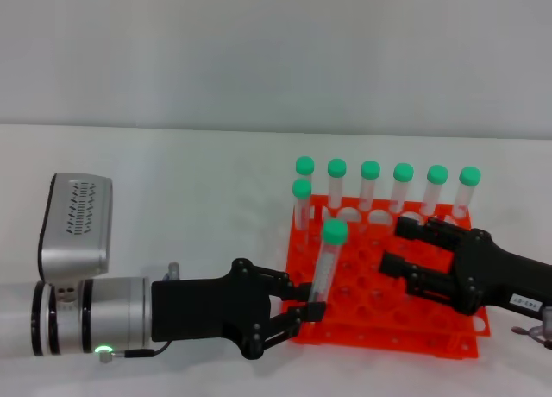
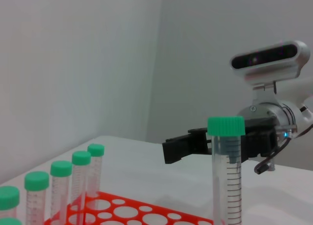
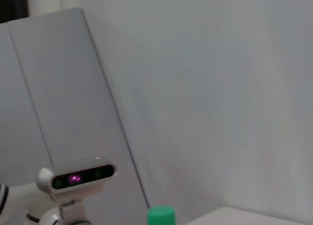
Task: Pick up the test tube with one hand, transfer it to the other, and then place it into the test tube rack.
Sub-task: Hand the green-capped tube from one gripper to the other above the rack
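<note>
The test tube (image 1: pixel 326 267), clear with a green cap, stands nearly upright at the front left of the orange test tube rack (image 1: pixel 388 328). My left gripper (image 1: pixel 309 300), coming from the lower left, is shut on the tube's lower end. My right gripper (image 1: pixel 398 246) hovers open over the rack's right half, fingers pointing toward the tube with a gap between them. In the left wrist view the held test tube (image 2: pixel 227 181) is close up, and the right gripper (image 2: pixel 171 149) is behind it. Only the tube's green cap (image 3: pixel 161 216) shows in the right wrist view.
Several green-capped tubes (image 1: pixel 403 185) stand in the rack's back row, and one more tube (image 1: pixel 302 203) stands at its left edge. The white table extends to the left and behind the rack. The left wrist's camera housing (image 1: pixel 76 224) sits at the far left.
</note>
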`<move>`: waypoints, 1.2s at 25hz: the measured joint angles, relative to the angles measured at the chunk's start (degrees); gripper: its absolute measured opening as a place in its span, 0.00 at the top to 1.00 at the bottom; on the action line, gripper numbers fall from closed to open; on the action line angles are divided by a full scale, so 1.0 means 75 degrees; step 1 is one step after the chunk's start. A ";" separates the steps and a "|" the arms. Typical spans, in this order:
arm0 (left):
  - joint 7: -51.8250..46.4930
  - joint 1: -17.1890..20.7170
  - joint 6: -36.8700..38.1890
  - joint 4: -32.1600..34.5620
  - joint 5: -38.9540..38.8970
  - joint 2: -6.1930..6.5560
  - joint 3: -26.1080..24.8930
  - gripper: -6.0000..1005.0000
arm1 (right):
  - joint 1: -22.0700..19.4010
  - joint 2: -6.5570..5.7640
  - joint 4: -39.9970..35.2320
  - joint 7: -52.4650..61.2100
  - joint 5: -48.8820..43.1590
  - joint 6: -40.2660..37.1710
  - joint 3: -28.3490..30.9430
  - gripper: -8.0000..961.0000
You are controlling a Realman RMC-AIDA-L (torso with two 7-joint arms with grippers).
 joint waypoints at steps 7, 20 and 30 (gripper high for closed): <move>-0.0007 -0.0110 -0.0019 -0.0001 0.0048 -0.0033 -0.0001 0.74 | 0.0126 0.0131 -0.0046 -0.0075 -0.0013 0.0058 0.0004 0.25; 0.0044 -0.0180 -0.0443 -0.0076 -0.0059 -0.0095 -0.0001 0.73 | 0.0136 0.0398 -0.0112 -0.0256 -0.0133 0.0102 0.0064 0.27; 0.0053 -0.0305 -0.0589 -0.0207 -0.0064 -0.0103 -0.0001 0.73 | 0.0165 0.0547 -0.0363 -0.0331 -0.0124 0.0565 0.0091 0.28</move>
